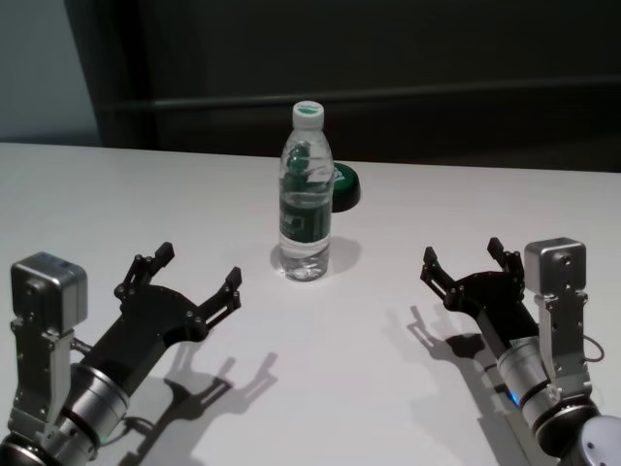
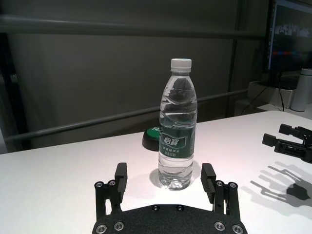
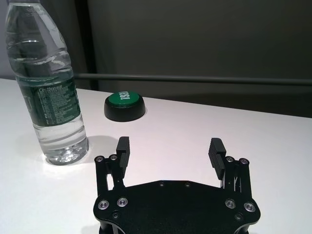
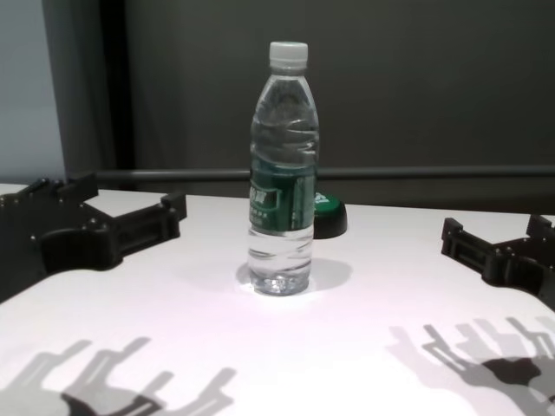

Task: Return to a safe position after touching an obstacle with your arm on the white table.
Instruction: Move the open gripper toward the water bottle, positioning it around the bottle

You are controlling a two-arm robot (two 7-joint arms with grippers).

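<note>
The obstacle, a tall clear water bottle (image 1: 307,209) with a white cap and dark green label, stands upright mid-table on the white table (image 1: 320,388). It also shows in the left wrist view (image 2: 177,131), right wrist view (image 3: 51,92) and chest view (image 4: 282,173). My left gripper (image 1: 200,270) is open and empty, hovering near-left of the bottle, apart from it; its fingers (image 2: 121,176) frame the bottle. My right gripper (image 1: 466,260) is open and empty at the near right, also clear of the bottle; its fingers (image 3: 123,148) show in its wrist view.
A small low black-and-green round object (image 1: 344,186) sits just behind and right of the bottle; it also shows in the right wrist view (image 3: 125,105). The table's far edge meets a dark wall with a rail (image 1: 388,97).
</note>
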